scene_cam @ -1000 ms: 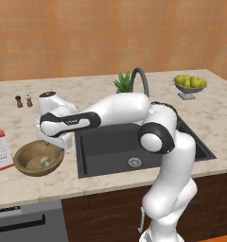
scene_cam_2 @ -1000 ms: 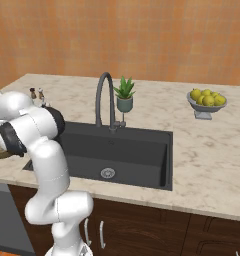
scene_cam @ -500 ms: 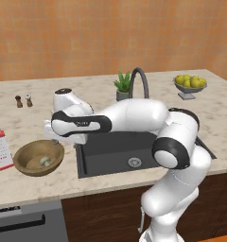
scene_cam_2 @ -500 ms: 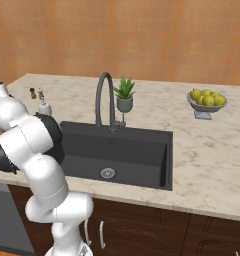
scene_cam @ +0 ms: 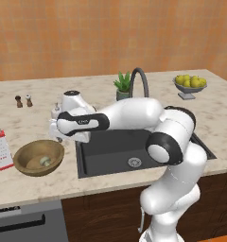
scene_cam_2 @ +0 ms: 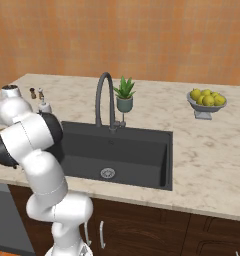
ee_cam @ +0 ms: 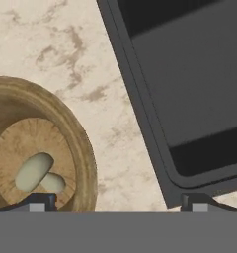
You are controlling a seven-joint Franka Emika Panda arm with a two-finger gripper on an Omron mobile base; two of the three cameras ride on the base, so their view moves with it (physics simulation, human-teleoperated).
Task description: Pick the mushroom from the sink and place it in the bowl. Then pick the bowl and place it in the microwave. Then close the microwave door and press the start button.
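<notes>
Mushroom: the small pale cream mushroom (ee_cam: 37,174) lies inside the wide round brown wooden bowl (scene_cam: 39,157), on its grainy lighter floor; you can count the first step as done.
Bowl: it stands on the beige marbled counter (scene_cam: 35,125), just left of the dark grey rectangular sink (scene_cam: 129,151), near the front edge.
End effector: the two-finger end effector (ee_cam: 118,201) hangs above the strip of counter between bowl and sink, its jaws spread fully and holding nothing.
Step in hand: you are between steps, with the bowl pick coming up.
Next move: shift left over the bowl's rim, come down so one finger goes inside and one outside the wall, then close.
Watch: the red-and-white calendar card (scene_cam: 0,149) stands just left of the bowl.
</notes>
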